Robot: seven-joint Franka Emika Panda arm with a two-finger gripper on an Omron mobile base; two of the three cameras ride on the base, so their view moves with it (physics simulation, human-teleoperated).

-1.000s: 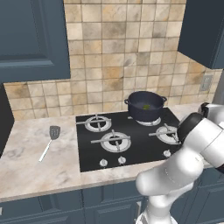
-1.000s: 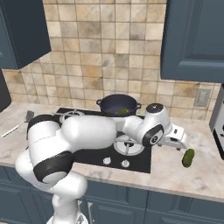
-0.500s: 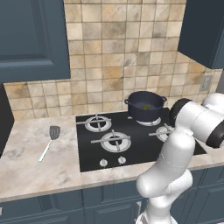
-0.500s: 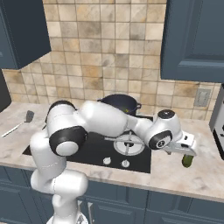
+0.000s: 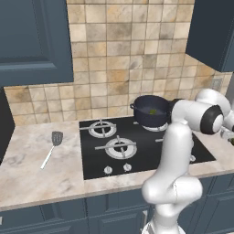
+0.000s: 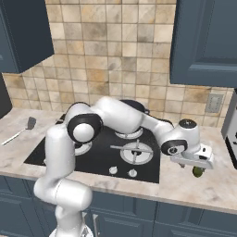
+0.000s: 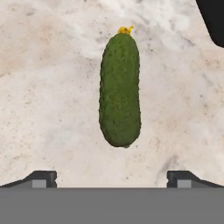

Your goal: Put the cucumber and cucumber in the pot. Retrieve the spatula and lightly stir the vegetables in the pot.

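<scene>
1. The tool (image 7: 112, 177) hangs over the marble desk (image 7: 48, 100) right of the hob, its two dark fingertips (image 7: 41, 177) spread wide with nothing between them.
2. In the hand view a dark-green cucumber (image 7: 120, 89) lies flat on the desk ahead of the tool, its long axis running away from the fingertips and roughly centred on the gap between them.
3. Its yellowish tip points away from the tool; its rounded end is the nearer one and stands clear of both fingertips.
4. From the right base view the same cucumber (image 6: 198, 171) peeks out just under the hand, on the desk between the black hob (image 6: 92, 159) and the right edge of the picture.
5. The dark navy pot (image 5: 151, 109) sits on the rear right burner, well apart from the tool; a small green shape inside it (image 5: 152, 111) looks like the other cucumber, though it is too small to be certain.
6. The spatula (image 5: 51, 148) lies flat on the desk left of the hob, grey slotted head toward the tiled wall (image 5: 128, 55), thin handle toward the front edge, far from the tool.
7. The white arm (image 6: 129, 118) reaches across the hob from left to right in the right base view.
</scene>
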